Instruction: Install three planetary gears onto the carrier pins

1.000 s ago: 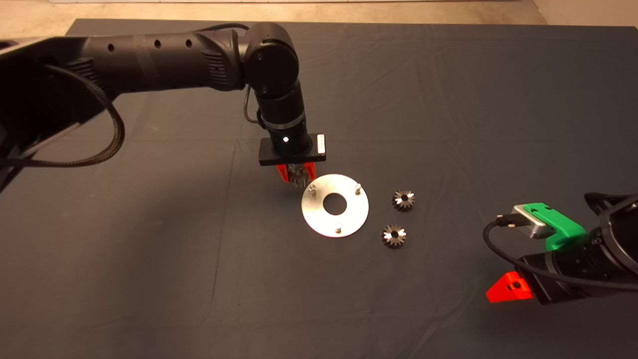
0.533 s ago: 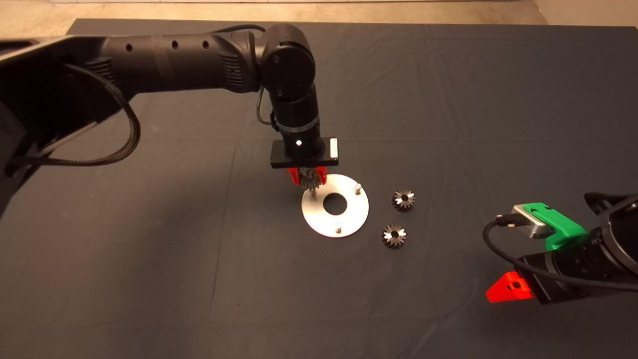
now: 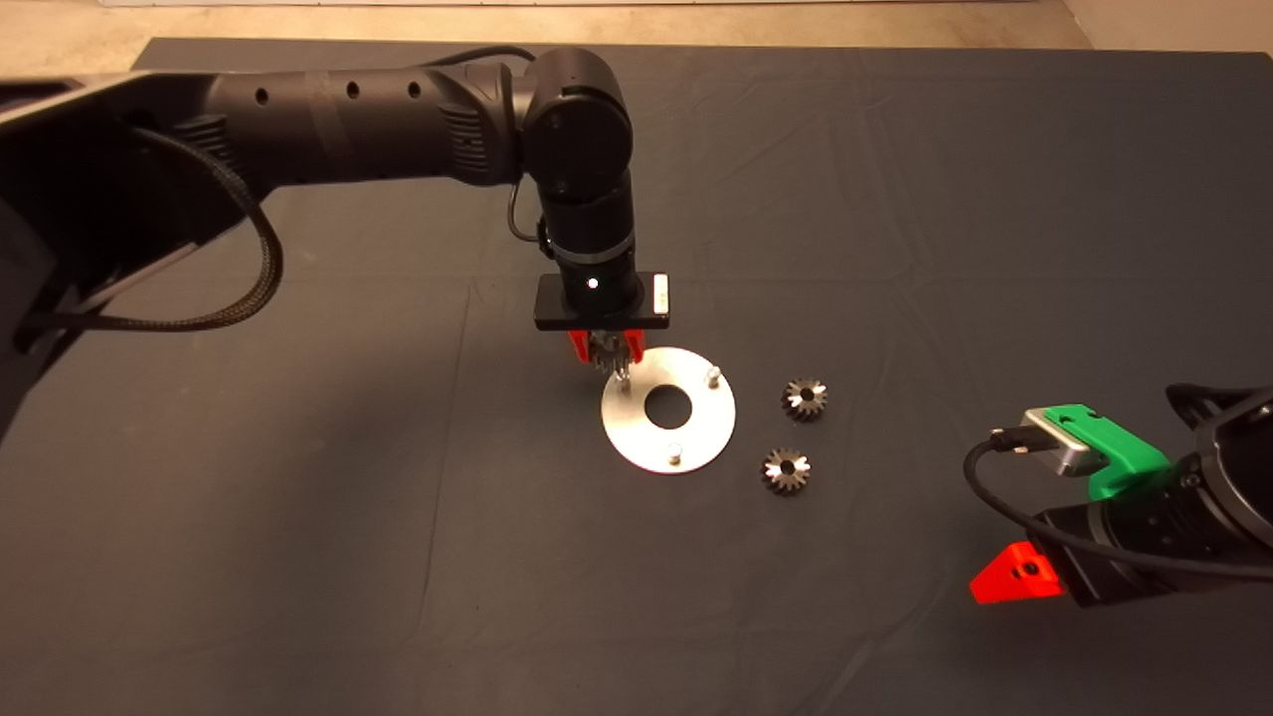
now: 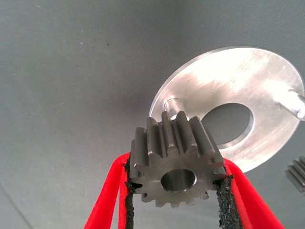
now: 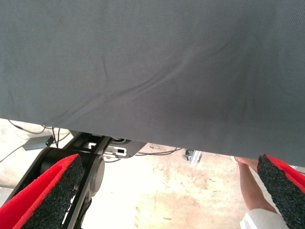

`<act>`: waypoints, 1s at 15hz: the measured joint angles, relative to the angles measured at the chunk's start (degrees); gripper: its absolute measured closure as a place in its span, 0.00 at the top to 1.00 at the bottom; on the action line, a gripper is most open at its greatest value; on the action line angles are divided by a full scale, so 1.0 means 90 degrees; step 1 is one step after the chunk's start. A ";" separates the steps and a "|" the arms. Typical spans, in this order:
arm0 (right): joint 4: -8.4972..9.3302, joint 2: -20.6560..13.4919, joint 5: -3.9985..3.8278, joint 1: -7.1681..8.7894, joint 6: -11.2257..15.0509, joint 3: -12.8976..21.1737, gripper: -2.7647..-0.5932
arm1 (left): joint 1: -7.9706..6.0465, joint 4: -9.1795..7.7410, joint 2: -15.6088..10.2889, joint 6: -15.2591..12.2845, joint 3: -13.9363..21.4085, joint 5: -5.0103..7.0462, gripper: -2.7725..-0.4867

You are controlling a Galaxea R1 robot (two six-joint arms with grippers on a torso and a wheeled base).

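Note:
My left gripper (image 3: 605, 353) hangs over the far left edge of the silver disc (image 3: 696, 430), shut on one planetary gear (image 4: 176, 167). In the left wrist view the gear sits between the two black pads, just above a carrier pin (image 4: 174, 103). That pin (image 3: 624, 384) and two others (image 3: 712, 375) (image 3: 674, 454) stand bare on the disc. Two more planetary gears (image 3: 805, 398) (image 3: 786, 469) lie flat on the mat to the right of the disc. My right gripper (image 5: 167, 191) waits at the lower right edge, open, with nothing between its fingers.
The dark mat (image 3: 298, 497) stretches wide around the disc. The left arm (image 3: 378, 109) reaches in from the upper left. In the right wrist view the mat's edge, floor, cables and a person's leg (image 5: 250, 186) show beyond it.
My left gripper carried the gear to the right, from beside the disc to over its far left pin, then shifted slightly back. The right arm has not moved.

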 joint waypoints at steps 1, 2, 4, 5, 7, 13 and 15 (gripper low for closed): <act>0.0000 0.0001 -0.0002 0.0000 0.0000 0.0000 0.99 | 0.0059 0.0027 0.0000 -0.0003 0.0000 0.0002 0.17; 0.0000 0.0003 -0.0002 0.0000 0.0000 0.0000 0.99 | 0.0100 0.0054 0.0000 -0.0004 0.0000 0.0001 0.17; 0.0000 0.0003 0.0001 0.0000 0.0000 0.0000 0.99 | 0.0152 0.0123 0.0003 -0.0007 0.0000 0.0002 0.17; 0.0000 0.0002 -0.0002 0.0000 0.0000 0.0000 0.99 | 0.0205 0.0195 0.0012 -0.0009 0.0014 0.0004 0.17; 0.0000 0.0000 -0.0004 0.0000 0.0000 0.0000 0.99 | 0.0323 0.0294 0.0019 -0.0015 0.0072 -0.0008 0.17; 0.0000 0.0003 -0.0002 0.0000 0.0000 0.0000 0.99 | 0.0335 0.0403 0.0031 -0.0012 0.0119 -0.0012 0.17; 0.0000 0.0002 -0.0002 0.0000 0.0000 0.0000 0.99 | 0.0335 0.0410 0.0045 -0.0009 0.0122 -0.0020 0.17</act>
